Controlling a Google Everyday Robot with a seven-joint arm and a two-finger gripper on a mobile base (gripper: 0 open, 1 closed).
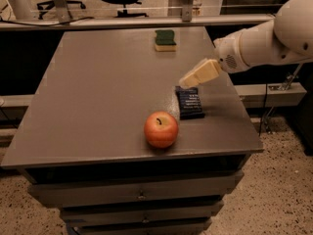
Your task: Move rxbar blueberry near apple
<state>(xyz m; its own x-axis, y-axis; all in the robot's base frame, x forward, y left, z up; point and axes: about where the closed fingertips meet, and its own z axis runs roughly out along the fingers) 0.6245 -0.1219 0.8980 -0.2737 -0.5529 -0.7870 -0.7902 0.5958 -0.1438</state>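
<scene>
The rxbar blueberry (190,103), a flat dark navy wrapper, lies on the grey table (98,92) just right of and slightly behind the apple. The red-orange apple (161,129) stands near the table's front edge, a small gap from the bar. My gripper (187,80), cream-coloured on a white arm coming in from the right, hovers just above the bar's far end and holds nothing that I can see.
A yellow sponge with a green top (165,39) lies at the back of the table. The table's right edge (239,106) is close to the bar. Drawers sit under the tabletop. Office chairs and a rail stand behind.
</scene>
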